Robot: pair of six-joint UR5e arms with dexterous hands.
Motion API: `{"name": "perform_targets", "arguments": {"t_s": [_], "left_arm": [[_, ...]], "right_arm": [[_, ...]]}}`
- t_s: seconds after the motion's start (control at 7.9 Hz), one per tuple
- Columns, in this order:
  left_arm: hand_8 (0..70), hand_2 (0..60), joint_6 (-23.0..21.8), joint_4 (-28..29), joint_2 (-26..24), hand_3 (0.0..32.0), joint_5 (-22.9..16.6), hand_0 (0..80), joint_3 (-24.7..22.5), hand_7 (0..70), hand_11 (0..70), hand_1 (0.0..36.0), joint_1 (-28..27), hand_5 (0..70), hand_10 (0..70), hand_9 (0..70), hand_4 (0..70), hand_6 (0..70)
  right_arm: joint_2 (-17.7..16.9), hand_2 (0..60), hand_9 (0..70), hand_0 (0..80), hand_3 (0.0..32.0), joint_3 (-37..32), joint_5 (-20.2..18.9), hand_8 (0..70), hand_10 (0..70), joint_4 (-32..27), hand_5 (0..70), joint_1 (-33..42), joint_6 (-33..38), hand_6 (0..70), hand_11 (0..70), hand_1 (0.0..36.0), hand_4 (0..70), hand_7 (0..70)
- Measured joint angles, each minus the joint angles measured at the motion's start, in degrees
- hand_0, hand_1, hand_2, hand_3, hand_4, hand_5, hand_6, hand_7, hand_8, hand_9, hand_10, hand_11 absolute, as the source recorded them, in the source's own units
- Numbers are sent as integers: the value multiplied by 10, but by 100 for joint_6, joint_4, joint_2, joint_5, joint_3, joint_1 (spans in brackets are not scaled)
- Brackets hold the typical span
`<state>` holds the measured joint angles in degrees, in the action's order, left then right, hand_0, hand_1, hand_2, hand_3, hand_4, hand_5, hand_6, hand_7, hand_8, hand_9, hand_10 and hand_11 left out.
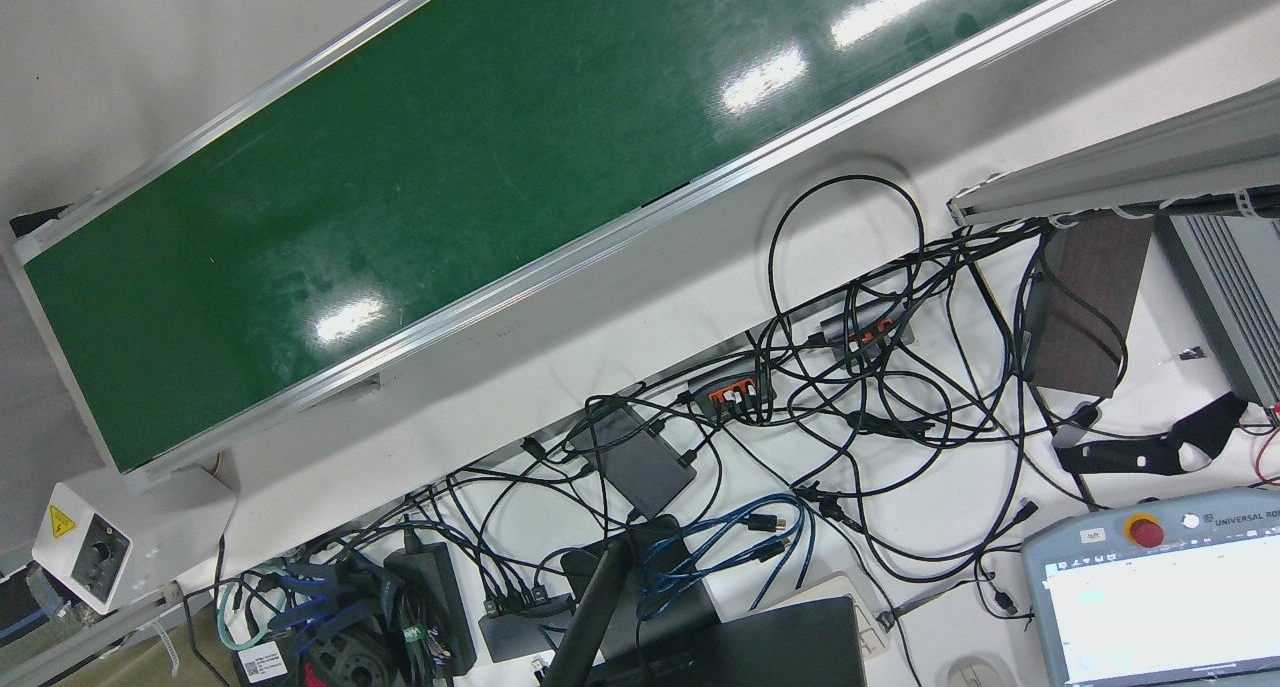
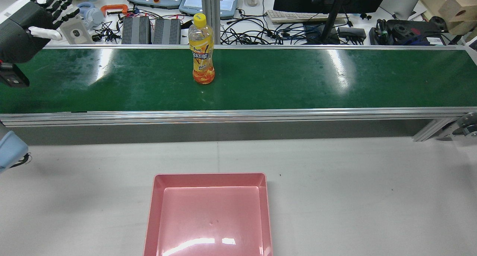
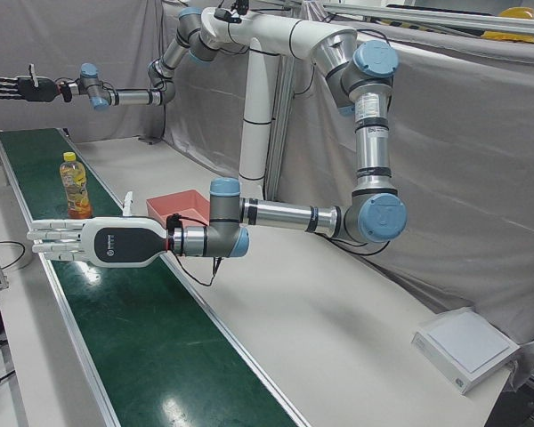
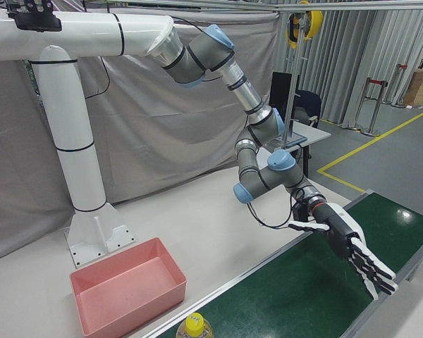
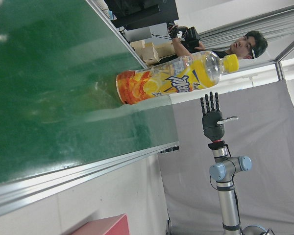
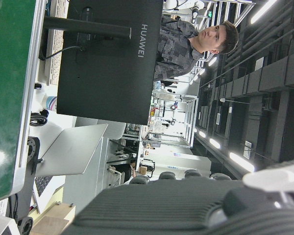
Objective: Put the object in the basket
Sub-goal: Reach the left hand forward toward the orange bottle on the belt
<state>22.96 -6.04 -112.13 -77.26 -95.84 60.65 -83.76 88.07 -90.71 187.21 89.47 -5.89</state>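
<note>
Since the drink bottle (image 2: 201,49) stands upright on the green belt (image 2: 298,81) at upper centre of the rear view, well apart from the left hand (image 2: 35,13) at the upper left edge, that hand, fingers spread and empty, should probably come in level and wrap the bottle's waist, not its cap. The right hand (image 3: 18,87), likewise splayed and empty, can wait; the pink basket (image 2: 208,178) sits bottom centre.

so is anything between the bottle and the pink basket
Nothing visible stands between them. The bottle stands upright on the green belt; on the way to the pink basket lie only the belt's low metal rail and bare table.
</note>
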Motion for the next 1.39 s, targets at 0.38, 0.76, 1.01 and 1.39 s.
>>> {"name": "perform_targets", "arguments": {"t_s": [0.38,0.76,1.01,1.39], "left_arm": [[0,0,27,-646,-21,0,695,466,-262,0,85,44,-576,0,50,0,0,0],[0,0,193,-1137,-391,0,765,462,-325,0,87,46,-634,0,51,0,0,0],[0,0,287,-1232,-611,0,790,454,-292,0,81,50,-664,0,47,0,0,0],[0,0,292,-1133,-766,0,1396,454,-141,0,73,53,-1036,0,42,0,0,0]], "right_arm": [[0,0,0,0,0,0,0,0,0,0,0,0,0,0,0,0,0,0],[0,0,0,0,0,0,0,0,0,0,0,0,0,0,0,0,0,0],[0,0,0,0,0,0,0,0,0,0,0,0,0,0,0,0,0,0],[0,0,0,0,0,0,0,0,0,0,0,0,0,0,0,0,0,0]]}}
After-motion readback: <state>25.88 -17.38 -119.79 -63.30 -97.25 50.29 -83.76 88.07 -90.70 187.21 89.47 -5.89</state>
